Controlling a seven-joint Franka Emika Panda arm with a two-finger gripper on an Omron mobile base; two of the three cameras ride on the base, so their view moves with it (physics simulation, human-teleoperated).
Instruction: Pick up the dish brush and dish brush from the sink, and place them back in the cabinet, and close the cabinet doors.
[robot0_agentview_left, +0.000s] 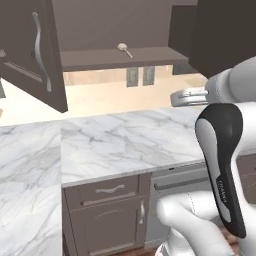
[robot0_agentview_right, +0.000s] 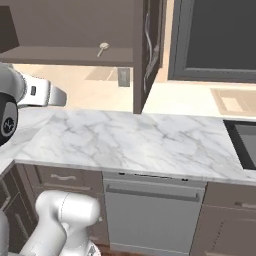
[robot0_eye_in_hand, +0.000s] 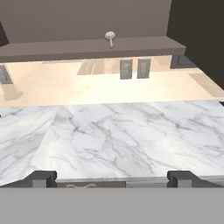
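Marble desk (robot0_eye_in_hand: 122, 135) stretches bare across my hand view, its front edge running just ahead of the gripper (robot0_eye_in_hand: 112, 178), whose fingertips (robot0_eye_in_hand: 43, 177) stand spread wide with nothing between them. At 12 o'clock, above the desk, the cabinet (robot0_eye_in_hand: 87, 46) stands open, and the cream dish brush (robot0_eye_in_hand: 110, 36) lies on its bottom shelf near the front lip, round head toward 12, thin handle pointing toward 6. I see one cabinet door (robot0_agentview_left: 35, 50) swung out at 10 o'clock in the left base view, wavy handle (robot0_agentview_left: 41, 52) facing me. At the far right edge of the right base view sits the black sink (robot0_agentview_right: 245, 142).
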